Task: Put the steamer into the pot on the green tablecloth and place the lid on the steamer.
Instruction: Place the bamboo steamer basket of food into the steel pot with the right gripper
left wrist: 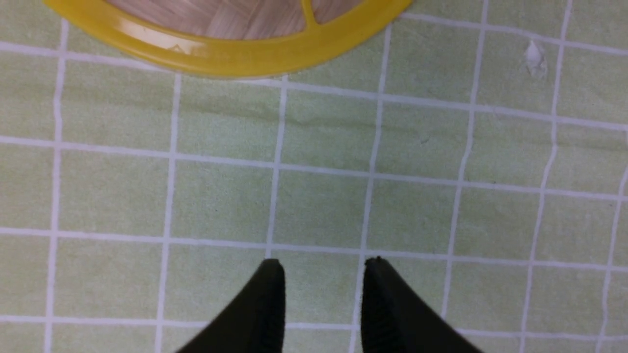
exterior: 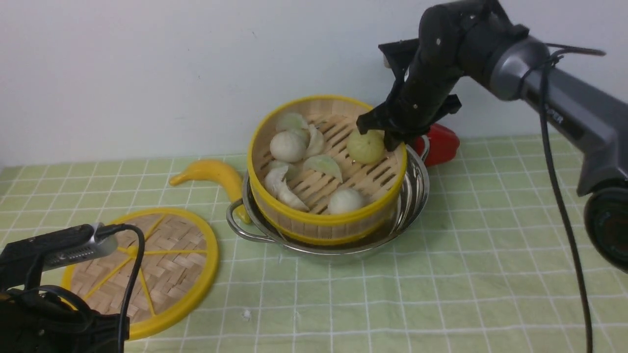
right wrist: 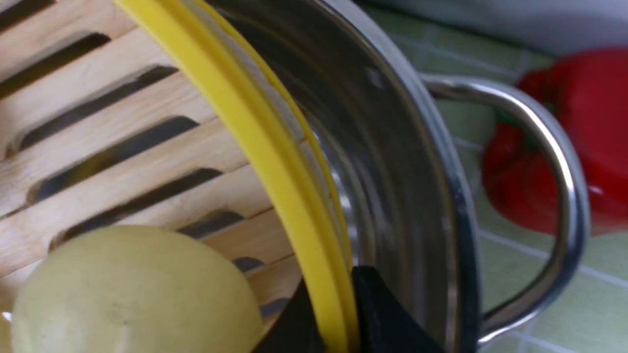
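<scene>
The steamer [exterior: 319,184], a yellow-rimmed bamboo basket with dumplings and buns, is inside the shiny pot [exterior: 417,193] on the green tablecloth [exterior: 441,284]; its wall rises above the pot's rim. My right gripper [exterior: 380,135] is shut on the steamer's far right rim [right wrist: 255,142], one finger inside next to a pale green bun [right wrist: 132,289], the other between the rim and the pot wall [right wrist: 392,162]. The lid [exterior: 147,264] lies flat on the cloth at the front left. My left gripper [left wrist: 324,264] hangs open over bare cloth near the lid's edge [left wrist: 230,56].
A yellow banana [exterior: 216,174] lies against the pot's left handle. A red pepper [exterior: 441,142] sits behind the pot's right handle [right wrist: 564,196]. A white wall closes the back. A small white crumb [exterior: 245,314] lies on the cloth near the front.
</scene>
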